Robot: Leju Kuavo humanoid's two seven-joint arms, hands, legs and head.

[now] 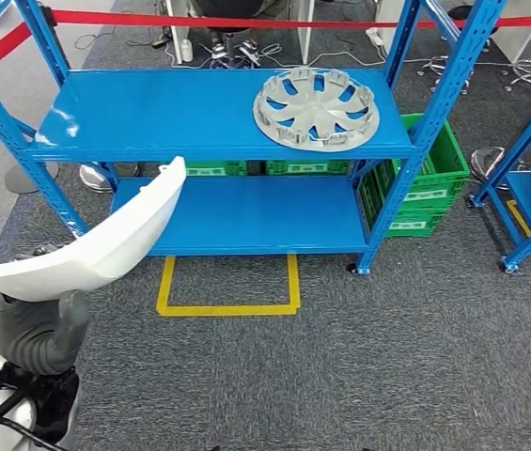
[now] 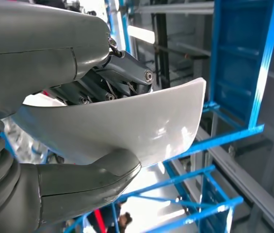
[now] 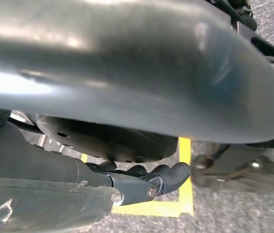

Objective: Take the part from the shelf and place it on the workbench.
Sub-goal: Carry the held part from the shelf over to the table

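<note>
Left hand (image 1: 42, 329) grips white part (image 1: 106, 240), apparently off shelf (image 1: 198, 117).

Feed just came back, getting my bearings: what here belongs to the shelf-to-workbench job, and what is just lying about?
In the job:
- white curved part, gripped by the left hand
- blue shelf it comes from

Lying about:
- silver wheel cover on the top shelf
- green crates behind the shelf
- yellow floor marking
- red barrier tape

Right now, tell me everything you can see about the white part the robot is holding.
The white part is a long, curved, glossy panel that looks like plastic, tapering toward one end. The left hand grips it, thumb under it and darker fingers on the other face. It is held tilted, off the blue shelf, touching nothing else.
</note>
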